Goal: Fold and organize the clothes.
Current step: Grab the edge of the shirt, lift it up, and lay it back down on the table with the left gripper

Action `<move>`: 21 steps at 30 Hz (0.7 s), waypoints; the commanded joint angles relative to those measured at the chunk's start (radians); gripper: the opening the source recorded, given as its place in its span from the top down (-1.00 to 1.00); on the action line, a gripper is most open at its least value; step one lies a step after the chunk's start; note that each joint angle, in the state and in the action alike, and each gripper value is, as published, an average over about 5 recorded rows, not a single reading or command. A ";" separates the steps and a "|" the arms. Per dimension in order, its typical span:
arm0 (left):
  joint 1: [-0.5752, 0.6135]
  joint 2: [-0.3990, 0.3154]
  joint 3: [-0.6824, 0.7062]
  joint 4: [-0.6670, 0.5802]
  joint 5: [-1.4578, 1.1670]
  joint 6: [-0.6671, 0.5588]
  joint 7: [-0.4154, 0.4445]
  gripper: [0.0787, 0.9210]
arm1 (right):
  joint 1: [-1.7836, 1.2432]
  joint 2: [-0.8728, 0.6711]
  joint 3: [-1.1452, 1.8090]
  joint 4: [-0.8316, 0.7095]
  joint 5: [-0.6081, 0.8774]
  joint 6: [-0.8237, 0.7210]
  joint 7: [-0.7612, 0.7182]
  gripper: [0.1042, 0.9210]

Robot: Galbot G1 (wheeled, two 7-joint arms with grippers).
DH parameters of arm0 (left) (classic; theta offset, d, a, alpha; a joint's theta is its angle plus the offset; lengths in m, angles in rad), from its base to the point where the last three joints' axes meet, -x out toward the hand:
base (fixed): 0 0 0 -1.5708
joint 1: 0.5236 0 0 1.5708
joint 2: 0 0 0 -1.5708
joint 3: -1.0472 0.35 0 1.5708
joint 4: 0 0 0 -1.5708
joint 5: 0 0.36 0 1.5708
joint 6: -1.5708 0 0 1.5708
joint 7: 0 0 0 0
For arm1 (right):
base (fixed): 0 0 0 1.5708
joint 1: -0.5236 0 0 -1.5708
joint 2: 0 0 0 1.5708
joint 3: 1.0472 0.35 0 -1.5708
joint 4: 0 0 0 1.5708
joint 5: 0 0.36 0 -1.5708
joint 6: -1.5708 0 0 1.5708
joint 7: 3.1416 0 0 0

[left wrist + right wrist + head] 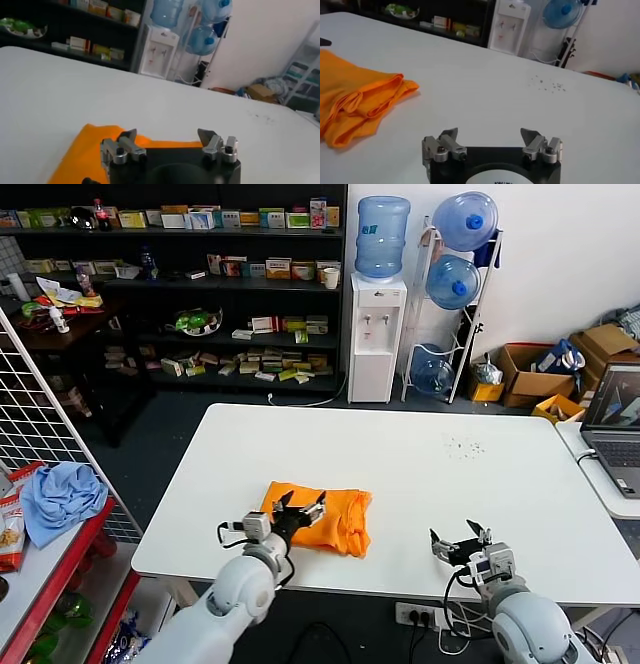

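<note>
You have a white table (pixel 420 474) with rounded corners in front of the robot. On it, near the front edge and toward the robot's left, lies the orange T-shirt (pixel 340 519), folded into a compact bundle with layered edges on its right side. Toward the far right part of the top you can see a small group of dark specks (pixel 463 448).

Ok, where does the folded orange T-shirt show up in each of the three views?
Head view: orange T-shirt near the table's front edge, under the open left gripper.
Left wrist view: T-shirt just beyond the fingers.
Right wrist view: T-shirt at the frame edge.
Shared landmark: water dispenser.
</note>
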 commanded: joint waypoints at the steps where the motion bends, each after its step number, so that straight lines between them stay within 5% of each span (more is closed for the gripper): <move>1: 0.040 0.250 -0.161 0.028 -0.042 0.069 0.327 -0.77 | -0.013 -0.007 0.002 -0.023 -0.044 0.077 -0.064 -0.76; 9: -0.007 0.248 -0.195 0.124 -0.100 0.145 0.426 -0.77 | -0.024 -0.013 0.017 -0.041 -0.046 0.096 -0.077 -0.76; 21: -0.050 0.192 -0.159 0.220 -0.105 0.182 0.459 -0.77 | -0.034 -0.024 0.027 -0.036 -0.044 0.089 -0.078 -0.76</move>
